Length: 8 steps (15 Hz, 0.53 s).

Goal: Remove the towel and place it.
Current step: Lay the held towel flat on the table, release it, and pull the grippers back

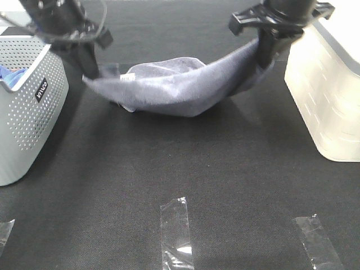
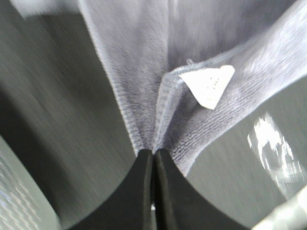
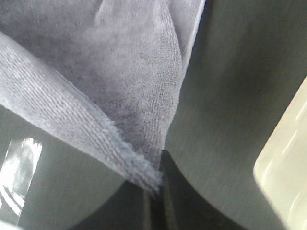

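Observation:
The slate-grey towel [image 1: 174, 87] hangs stretched between my two grippers, sagging so its middle rests on the black table [image 1: 185, 169]. My left gripper [image 1: 91, 74] is shut on its left end; in the left wrist view the jaws [image 2: 154, 152] pinch the hem, with the white tag [image 2: 208, 85] just beyond. My right gripper [image 1: 264, 61] is shut on its right end, held higher; the right wrist view shows the towel [image 3: 120, 86] clamped at the closed jaws [image 3: 156, 184].
A grey perforated basket [image 1: 28, 107] with a blue cloth [image 1: 11, 73] inside stands at the left. A cream-white bin [image 1: 329, 95] stands at the right. Clear tape strips [image 1: 177, 233] lie on the table near the front.

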Each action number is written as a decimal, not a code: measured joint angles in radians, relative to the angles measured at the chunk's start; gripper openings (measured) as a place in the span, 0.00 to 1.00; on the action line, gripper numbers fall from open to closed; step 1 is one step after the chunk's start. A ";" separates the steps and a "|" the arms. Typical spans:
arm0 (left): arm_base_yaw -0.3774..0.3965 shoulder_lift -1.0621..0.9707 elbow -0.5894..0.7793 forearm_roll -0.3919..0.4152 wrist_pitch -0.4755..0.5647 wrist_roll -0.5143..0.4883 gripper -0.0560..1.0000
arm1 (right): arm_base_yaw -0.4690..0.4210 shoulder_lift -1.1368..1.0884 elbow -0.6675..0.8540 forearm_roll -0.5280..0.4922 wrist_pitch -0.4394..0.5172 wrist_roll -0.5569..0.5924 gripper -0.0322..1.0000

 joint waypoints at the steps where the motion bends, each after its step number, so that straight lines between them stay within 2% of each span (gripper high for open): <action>1: -0.004 -0.018 0.040 0.000 0.001 0.000 0.05 | 0.000 -0.023 0.033 0.017 0.000 0.000 0.03; 3: -0.010 -0.078 0.149 0.000 0.001 -0.002 0.05 | 0.000 -0.088 0.109 0.066 0.000 0.000 0.03; 5: -0.021 -0.134 0.220 0.001 0.001 -0.019 0.05 | 0.000 -0.137 0.172 0.070 -0.001 0.000 0.03; 8: -0.077 -0.222 0.304 0.002 0.001 -0.051 0.05 | 0.000 -0.220 0.292 0.098 -0.001 -0.004 0.03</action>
